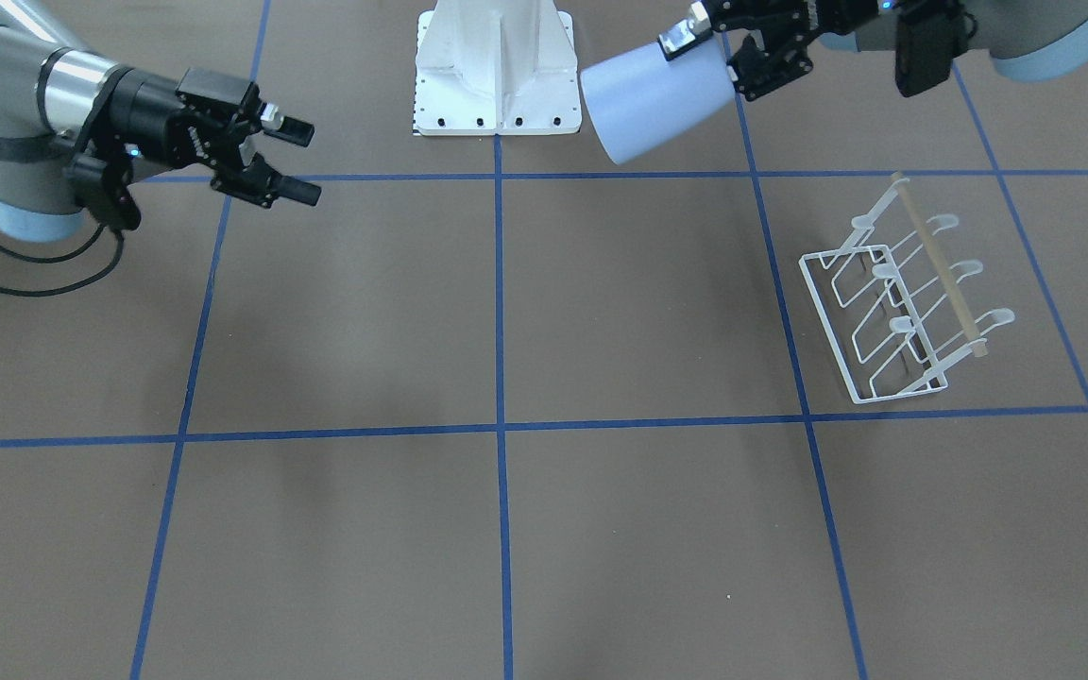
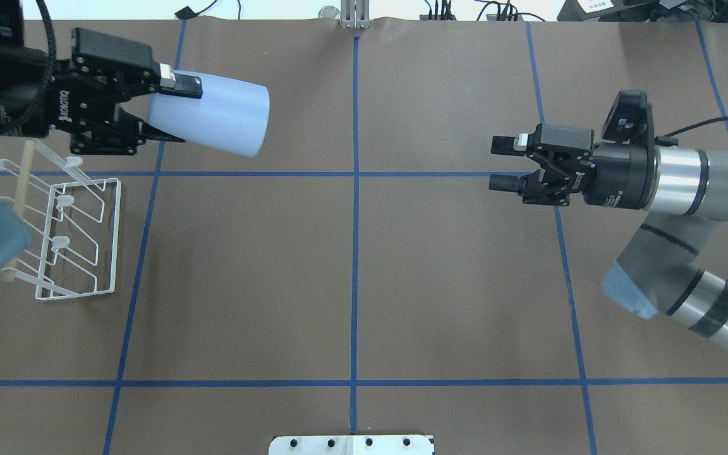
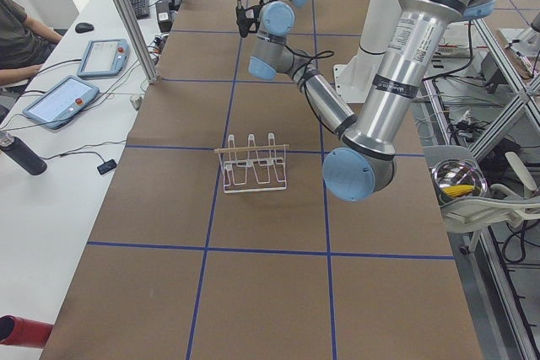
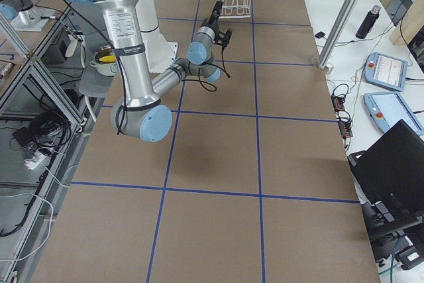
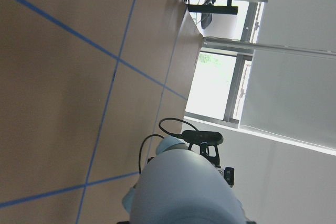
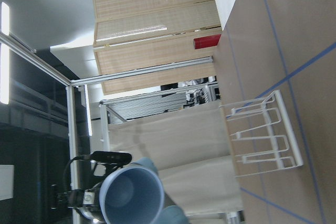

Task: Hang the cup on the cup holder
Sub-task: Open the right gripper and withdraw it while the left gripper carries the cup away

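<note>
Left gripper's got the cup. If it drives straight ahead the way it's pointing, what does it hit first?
Probably the right gripper: the left gripper, cup leading, aims across the table at it. Their relative heights are unclear, so it might pass by.

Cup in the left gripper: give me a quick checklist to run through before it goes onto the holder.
1. Cup held by the left gripper, off the table: ok.
2. Cup's mouth free, pointing away from the gripper: ok.
3. Cup holder standing on the table, its prongs bare: ok.
4. Cup's mouth lined up with a prong: not ok; the cup lies sideways, off to one side of the holder.
5. Right gripper open, empty and far across the table: ok.
6. Grip firm enough to tilt the cup: cannot tell.
</note>
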`<state>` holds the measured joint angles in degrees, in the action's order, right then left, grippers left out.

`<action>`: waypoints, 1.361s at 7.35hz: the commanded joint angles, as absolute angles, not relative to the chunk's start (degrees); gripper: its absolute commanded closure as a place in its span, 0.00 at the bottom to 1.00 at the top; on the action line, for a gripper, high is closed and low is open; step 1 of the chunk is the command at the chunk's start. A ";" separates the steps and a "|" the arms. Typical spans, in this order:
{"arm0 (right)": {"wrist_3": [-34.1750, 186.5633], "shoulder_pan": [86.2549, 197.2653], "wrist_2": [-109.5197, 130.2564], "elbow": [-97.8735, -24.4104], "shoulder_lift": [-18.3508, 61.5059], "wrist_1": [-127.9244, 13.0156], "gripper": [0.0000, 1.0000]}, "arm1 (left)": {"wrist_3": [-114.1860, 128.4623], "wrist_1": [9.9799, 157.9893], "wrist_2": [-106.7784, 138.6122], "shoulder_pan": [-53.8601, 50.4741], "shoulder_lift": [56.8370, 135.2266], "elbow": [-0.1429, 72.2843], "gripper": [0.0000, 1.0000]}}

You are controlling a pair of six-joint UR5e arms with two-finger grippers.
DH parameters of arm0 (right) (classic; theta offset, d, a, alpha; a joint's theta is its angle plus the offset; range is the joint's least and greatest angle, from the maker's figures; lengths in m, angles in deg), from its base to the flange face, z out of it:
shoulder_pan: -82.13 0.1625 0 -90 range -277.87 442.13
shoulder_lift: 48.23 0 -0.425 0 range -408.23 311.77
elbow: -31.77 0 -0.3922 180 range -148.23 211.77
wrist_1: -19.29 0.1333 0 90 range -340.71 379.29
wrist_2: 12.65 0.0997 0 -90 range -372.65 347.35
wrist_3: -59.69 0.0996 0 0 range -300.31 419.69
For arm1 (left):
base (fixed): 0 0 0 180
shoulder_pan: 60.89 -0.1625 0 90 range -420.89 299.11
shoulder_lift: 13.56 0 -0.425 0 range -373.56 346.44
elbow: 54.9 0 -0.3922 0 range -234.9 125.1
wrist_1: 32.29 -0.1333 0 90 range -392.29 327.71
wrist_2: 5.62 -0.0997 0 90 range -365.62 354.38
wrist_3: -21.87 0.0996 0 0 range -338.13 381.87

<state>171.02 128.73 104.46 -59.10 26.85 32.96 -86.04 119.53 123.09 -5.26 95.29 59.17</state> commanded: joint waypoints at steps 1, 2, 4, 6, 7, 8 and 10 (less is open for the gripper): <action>150.84 136.70 115.83 -53.15 26.39 22.43 0.00 | -65.94 106.29 123.32 0.79 90.61 60.49 0.99; 146.57 137.49 116.89 -53.22 26.30 16.63 0.00 | -55.93 99.09 123.15 2.81 88.85 61.55 0.99; 136.04 142.48 119.35 -53.75 27.09 6.77 0.00 | -36.05 75.40 122.36 4.41 89.09 65.66 1.00; 115.61 144.87 119.27 -53.75 28.84 -5.25 0.00 | -18.63 58.31 114.58 4.77 90.40 65.87 1.00; 104.11 147.23 119.18 -53.67 30.24 -11.15 0.00 | -13.95 51.71 114.10 4.77 92.15 64.64 1.00; 94.25 150.13 119.27 -53.75 30.60 -17.64 0.00 | -12.42 48.07 114.35 4.77 94.08 62.11 1.00; 82.94 152.87 119.88 -53.93 33.49 -26.99 0.00 | -12.50 47.42 117.49 4.59 97.78 55.44 1.00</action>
